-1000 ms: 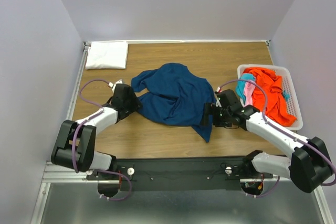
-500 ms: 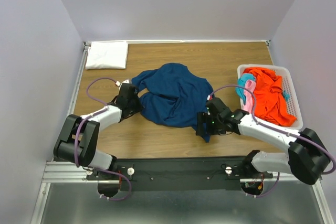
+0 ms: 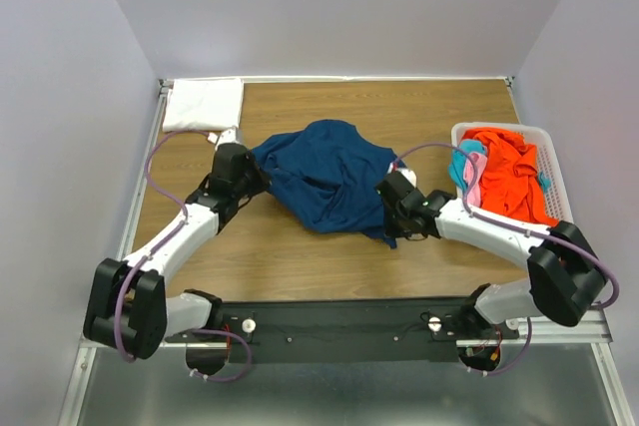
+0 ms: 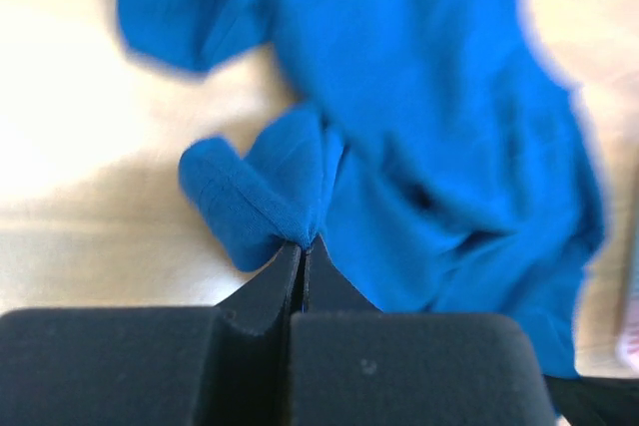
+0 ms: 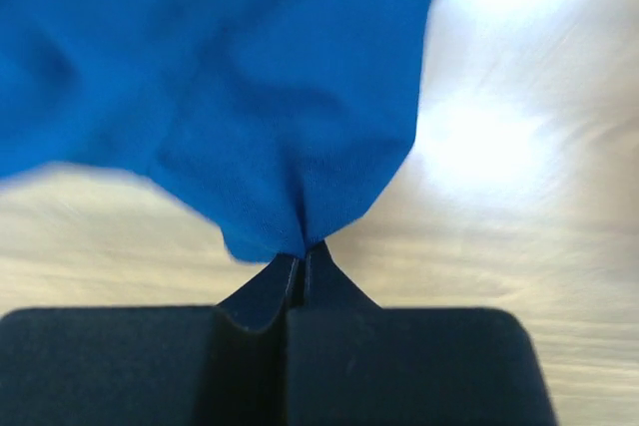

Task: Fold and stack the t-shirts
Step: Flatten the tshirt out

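A folded white t-shirt (image 3: 203, 105) lies at the far left corner of the tabletop (image 3: 300, 258). The left end effector (image 4: 303, 244) pinches the left edge of the navy t-shirt (image 3: 329, 175), which is crumpled mid-tabletop. The right end effector (image 5: 302, 250) is clamped on the shirt's right edge. At right, the basket (image 3: 534, 130) holds a teal t-shirt (image 3: 458, 169), a pink t-shirt (image 3: 473, 187) and an orange t-shirt (image 3: 509, 172).

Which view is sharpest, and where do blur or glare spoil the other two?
Top external view: sharpest, evenly lit, the crumpled navy blue cloth t-shirt and brown wooden table both crisp. Left wrist view: the shirt's edges are smeared, the table overexposed to pale cream. Right wrist view: wood grain streaked by blur, with a white glare patch at upper right.
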Controlling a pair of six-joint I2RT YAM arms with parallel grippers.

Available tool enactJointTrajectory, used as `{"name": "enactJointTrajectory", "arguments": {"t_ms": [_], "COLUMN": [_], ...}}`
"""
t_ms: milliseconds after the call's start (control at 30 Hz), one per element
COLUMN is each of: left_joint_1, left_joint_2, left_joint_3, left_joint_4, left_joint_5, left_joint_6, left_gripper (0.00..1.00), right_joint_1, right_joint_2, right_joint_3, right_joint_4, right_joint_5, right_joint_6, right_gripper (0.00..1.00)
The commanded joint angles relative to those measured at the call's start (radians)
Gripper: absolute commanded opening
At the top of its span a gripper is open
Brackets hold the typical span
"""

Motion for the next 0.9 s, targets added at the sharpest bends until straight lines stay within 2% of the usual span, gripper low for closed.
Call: {"name": "enactJointTrajectory", "arguments": {"t_ms": [0, 67, 200, 400, 500, 567, 700, 867], "left_joint_1": [-0.005, -0.005, -0.005, -0.007, -0.007, -0.007, -0.007, -0.007], "left_joint_2": [-0.09, -0.114, -0.169, -0.216, -0.247, -0.264, -0.289, -0.313], "left_joint_3": [0.158, 0.237, 0.377, 0.611, 0.712, 0.79, 0.902, 0.983], "left_joint_4": [0.006, 0.003, 0.016, 0.008, 0.019, 0.023, 0.034, 0.036], "left_joint_5": [-0.076, -0.112, -0.129, -0.113, -0.114, -0.084, -0.028, -0.04], "left_joint_6": [0.031, 0.033, 0.071, 0.132, 0.163, 0.188, 0.232, 0.264], "left_gripper": [0.0, 0.0, 0.0, 0.0, 0.0, 0.0, 0.0, 0.0], "right_joint_1": [0.005, 0.002, 0.0, 0.0, 0.0, 0.0, 0.002, 0.0], "right_joint_2": [-0.049, -0.071, -0.094, -0.164, -0.193, -0.201, -0.203, -0.195], "right_joint_3": [0.185, 0.249, 0.477, 0.746, 0.879, 0.971, 1.104, 1.203], "right_joint_4": [-0.029, -0.03, -0.032, -0.033, -0.035, -0.05, -0.093, -0.115], "right_joint_5": [0.259, 0.301, 0.365, 0.293, 0.197, 0.061, -0.104, -0.153], "right_joint_6": [-0.041, -0.089, -0.199, -0.389, -0.465, -0.515, -0.551, -0.59], "right_gripper": [0.01, 0.01, 0.01, 0.01, 0.01, 0.01, 0.01, 0.01]}}
